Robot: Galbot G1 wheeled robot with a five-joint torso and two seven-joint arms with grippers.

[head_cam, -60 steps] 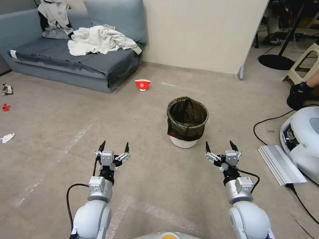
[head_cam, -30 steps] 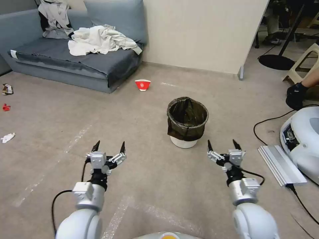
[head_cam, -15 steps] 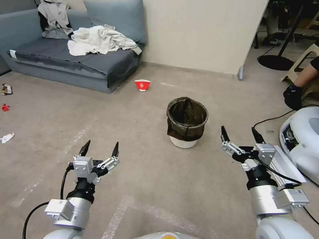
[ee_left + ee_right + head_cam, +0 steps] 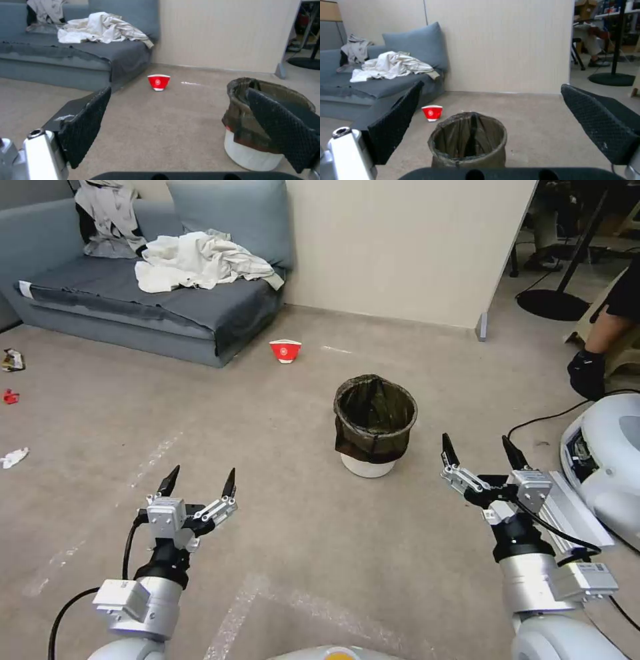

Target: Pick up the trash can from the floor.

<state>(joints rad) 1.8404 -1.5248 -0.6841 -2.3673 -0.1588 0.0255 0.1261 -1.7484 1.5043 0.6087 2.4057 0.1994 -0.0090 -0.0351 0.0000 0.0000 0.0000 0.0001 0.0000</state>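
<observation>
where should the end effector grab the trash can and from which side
Probably the rim of the trash can, from above on its right, nearest the open right end effector. The bin stands upright on the floor with its mouth open, so one finger could go inside, one outside. The bag over the rim may slip.

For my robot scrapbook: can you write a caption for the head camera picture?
Both open grippers, left and right, hover short of the trash can on the floor.
</observation>
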